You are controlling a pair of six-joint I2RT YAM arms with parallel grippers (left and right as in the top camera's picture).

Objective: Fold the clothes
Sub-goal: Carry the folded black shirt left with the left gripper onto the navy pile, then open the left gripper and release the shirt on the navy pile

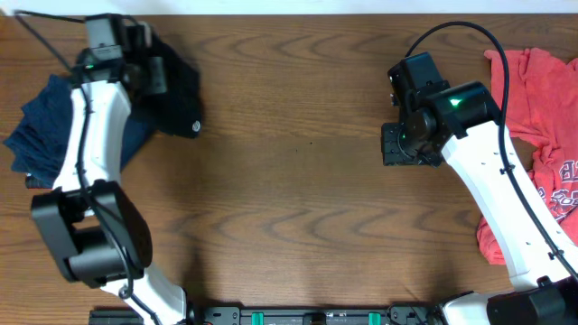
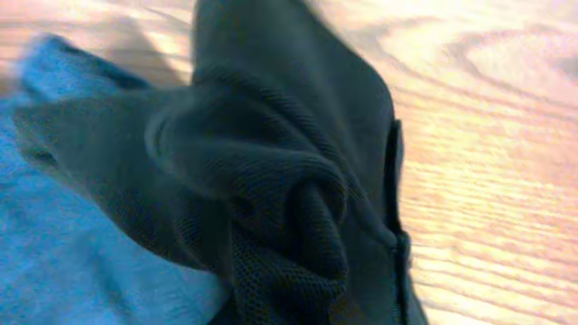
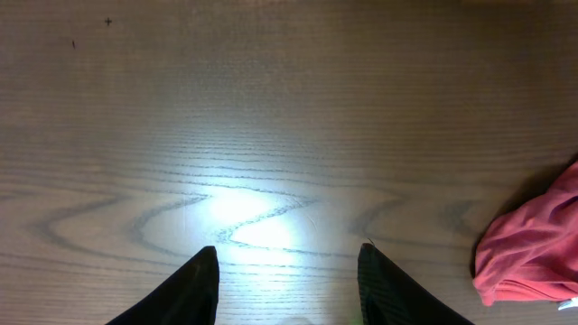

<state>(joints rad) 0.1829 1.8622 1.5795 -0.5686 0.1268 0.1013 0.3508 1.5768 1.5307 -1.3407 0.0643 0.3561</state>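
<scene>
At the far left a heap of navy garments lies on the table, and the black shirt hangs crumpled from the left gripper over the heap's right side, partly overlapping it, small white logo facing up near the hem. The left gripper is raised with this shirt; its fingers are hidden by cloth, but they are clenched, and the left wrist view shows dark mesh puckered into a tight knot running toward them, so I judge that they are grasping a fold of the shirt. The risk is that the pinch holds a wad rather than an edge: lifted like this, the shirt would likely stay twisted instead of spreading, and the blue cloth just beside the knot could be dragged along. Across bare wood, well apart, the right gripper hovers with fingers released and nothing between them, too far to steady the shirt. At the right edge lies the coral-red T-shirt, partly under the right arm, which could snag it when swinging.
</scene>
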